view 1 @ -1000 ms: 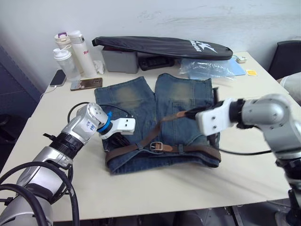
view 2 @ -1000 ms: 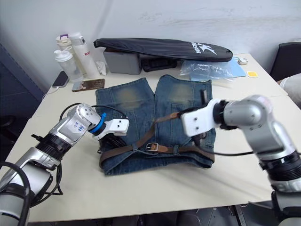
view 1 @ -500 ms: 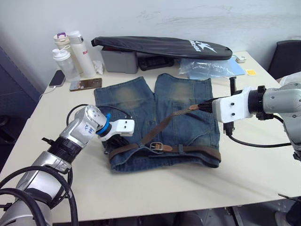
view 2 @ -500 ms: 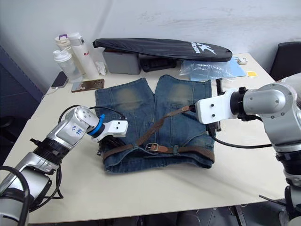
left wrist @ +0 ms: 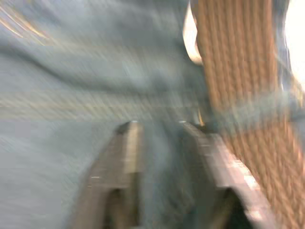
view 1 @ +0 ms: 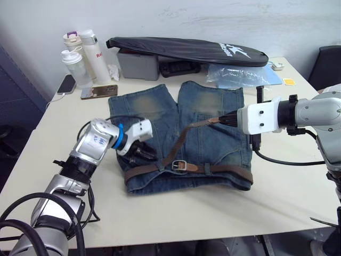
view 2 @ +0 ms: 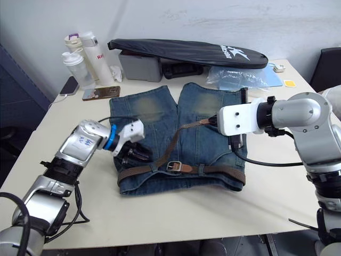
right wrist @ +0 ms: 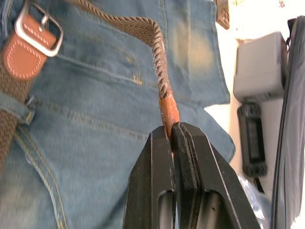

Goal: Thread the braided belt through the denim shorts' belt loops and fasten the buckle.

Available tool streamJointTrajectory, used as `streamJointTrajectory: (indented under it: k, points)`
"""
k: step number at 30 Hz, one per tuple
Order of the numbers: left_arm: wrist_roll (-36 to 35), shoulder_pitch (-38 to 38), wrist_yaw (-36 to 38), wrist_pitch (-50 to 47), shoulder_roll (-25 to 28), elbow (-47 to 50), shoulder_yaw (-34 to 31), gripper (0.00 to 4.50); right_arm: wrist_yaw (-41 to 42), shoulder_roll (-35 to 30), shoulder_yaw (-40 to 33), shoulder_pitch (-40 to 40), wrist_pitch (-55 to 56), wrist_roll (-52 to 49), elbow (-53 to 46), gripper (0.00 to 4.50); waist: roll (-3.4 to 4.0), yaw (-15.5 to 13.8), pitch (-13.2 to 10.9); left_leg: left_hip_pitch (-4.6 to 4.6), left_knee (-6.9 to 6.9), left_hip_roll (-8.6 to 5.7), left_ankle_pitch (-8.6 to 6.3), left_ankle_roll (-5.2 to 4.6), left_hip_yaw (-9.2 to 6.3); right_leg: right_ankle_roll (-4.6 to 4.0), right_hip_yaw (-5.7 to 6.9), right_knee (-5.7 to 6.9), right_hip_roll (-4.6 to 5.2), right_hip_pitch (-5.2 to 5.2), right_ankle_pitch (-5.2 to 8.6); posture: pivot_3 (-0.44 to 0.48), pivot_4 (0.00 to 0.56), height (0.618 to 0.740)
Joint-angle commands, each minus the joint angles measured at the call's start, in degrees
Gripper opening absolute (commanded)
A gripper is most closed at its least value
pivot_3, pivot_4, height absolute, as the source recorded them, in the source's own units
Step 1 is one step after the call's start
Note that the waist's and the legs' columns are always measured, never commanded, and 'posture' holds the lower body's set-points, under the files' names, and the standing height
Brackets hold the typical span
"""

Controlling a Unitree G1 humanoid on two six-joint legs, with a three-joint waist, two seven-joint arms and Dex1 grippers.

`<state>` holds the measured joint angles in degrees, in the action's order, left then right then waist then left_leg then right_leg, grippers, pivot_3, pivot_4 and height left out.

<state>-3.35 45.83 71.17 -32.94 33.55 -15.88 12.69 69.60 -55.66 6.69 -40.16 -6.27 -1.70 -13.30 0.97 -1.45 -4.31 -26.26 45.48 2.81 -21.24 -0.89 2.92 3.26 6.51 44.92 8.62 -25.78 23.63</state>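
Note:
The denim shorts (view 1: 213,138) lie flat on the table, waistband toward me. The braided belt (view 1: 229,172) runs along the waistband through belt loops (view 2: 198,169). Its silver buckle (view 1: 178,165) sits at the middle front. From the buckle the belt's free end rises slanting to my right gripper (view 1: 220,120), which is shut on the tan tip (right wrist: 169,110). My left gripper (view 1: 141,153) is moving up and away from the waistband's left end. In the left wrist view its fingers (left wrist: 126,157) stand apart over the denim, with belt weave (left wrist: 238,71) beside them.
A long black bag (view 1: 186,49) lies on a grey box (view 1: 137,66) at the back. Bottles (view 1: 85,53) and two phones (view 1: 98,92) are at the back left, and a plastic bag (view 1: 234,76) at the back right. A black cable (view 1: 277,161) hangs from my right wrist.
My left gripper has opened at the waistband's left end. My right gripper moved right with the belt tip, drawing the free end straighter, then held nearly still.

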Motion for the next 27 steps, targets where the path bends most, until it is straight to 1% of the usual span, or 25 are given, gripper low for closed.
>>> streamJointTrajectory:
  k: [1,2,3,5,8,9,12,14,20,21,25,27]
  points:
    - [-3.1,2.39,-3.85,2.74,0.82,5.56,-6.32,3.56,-0.36,0.53,-0.41,-1.24,-2.08,-1.04,-1.71,0.0,-0.01,0.07,-0.01,0.03,0.0,-0.01,0.18,0.01,0.02,0.0,0.03,-0.1,0.02,0.09,0.0,0.0,0.15,0.622]
    - [-3.25,2.15,-4.83,3.59,0.72,6.89,-6.9,4.09,-0.35,0.62,-0.31,-1.26,-2.66,-1.02,-1.89,0.0,-0.01,0.07,0.0,0.07,-0.01,-0.01,0.21,0.03,0.03,0.01,0.03,-0.1,0.02,0.13,0.0,0.0,0.15,0.622]
    - [-2.52,1.93,-7.87,4.85,-0.3,9.09,-7.41,4.35,-0.29,0.62,-0.16,-1.29,-3.69,-0.9,-2.02,0.0,0.0,0.04,0.0,0.13,-0.01,0.0,0.24,0.06,0.04,0.01,0.01,-0.07,0.02,0.19,0.0,0.0,0.15,0.622]
    - [-1.36,1.5,-12.81,6.28,-2.07,12.12,-7.7,4.35,-0.22,0.58,-0.02,-1.33,-4.94,-0.67,-2.14,0.0,0.0,0.0,0.0,0.12,0.0,0.01,0.26,0.09,0.06,0.01,-0.03,-0.06,0.03,0.21,0.0,0.0,0.15,0.622]
    - [-4.34,-0.34,-17.26,-0.3,-6.87,21.24,-7.1,4.35,-0.2,0.84,0.49,-1.57,-6.83,-0.59,-2.62,0.0,-0.01,-0.06,0.0,0.07,-0.17,0.04,0.27,0.11,0.07,0.03,-0.07,-0.05,0.0,0.2,-0.01,0.0,0.15,0.622]
    - [-4.06,-0.8,-19.16,-2.3,-8.32,23.58,-6.27,4.35,-0.26,0.94,0.64,-1.65,-7.36,-0.58,-2.78,0.0,-0.01,-0.05,-0.01,0.06,-0.19,0.03,0.28,0.13,0.07,0.04,-0.12,-0.04,0.0,0.21,-0.02,0.0,0.15,0.622]
    - [-1.83,-2.11,-23.07,-3.26,-10.36,27.07,-3.13,4.35,-0.4,1.13,0.98,-1.8,-8.45,-0.55,-3.32,0.0,-0.05,-0.03,-0.03,0.06,-0.19,-0.05,0.4,0.34,0.21,0.05,-0.17,-0.05,-0.01,0.26,-0.02,0.0,0.15,0.622]
    - [-1.65,-2.6,-24.54,-3.55,-11.11,28.14,-1.71,4.35,-0.44,1.22,1.08,-1.86,-8.87,-0.58,-3.64,0.0,-0.07,-0.03,-0.04,0.07,-0.2,-0.07,0.44,0.37,0.45,0.05,-0.15,-0.09,0.0,0.27,-0.02,0.0,0.15,0.622]
    - [3.13,-1.83,-26.09,3.94,-8.83,22.53,2.52,4.35,-0.57,1.46,0.94,-2.01,-9.82,-0.88,-4.66,0.0,-0.11,-0.03,-0.06,0.12,-0.33,0.04,0.62,0.46,0.7,0.08,0.11,-0.4,-0.05,0.29,-0.01,0.0,0.15,0.622]
    - [3.48,-1.74,-26.28,4.83,-8.87,21.79,2.83,4.35,-0.66,1.52,0.95,-2.11,-9.79,-0.79,-4.57,0.0,-0.11,-0.03,-0.07,0.12,-0.33,0.04,0.76,0.68,0.7,0.08,0.14,-0.47,-0.03,0.29,0.0,0.0,0.15,0.622]
    - [3.73,-2.77,-27.66,7.14,-10.54,19.27,3.21,4.35,-0.95,1.65,1.12,-2.12,-9.45,-0.36,-5.13,0.0,-0.11,-0.08,-0.07,0.11,-0.35,0.06,0.8,0.73,0.79,0.08,0.23,-0.5,-0.04,0.28,-0.01,0.0,0.15,0.622]
    - [3.15,-2.87,-28.31,7.69,-11.41,18.34,2.75,3.81,-0.95,1.8,1.08,-2.1,-9.77,-0.51,-5.46,0.0,-0.13,-0.09,-0.08,0.08,-0.35,0.05,0.8,0.73,0.83,0.08,0.29,-0.5,-0.03,0.28,-0.01,0.0,0.15,0.622]
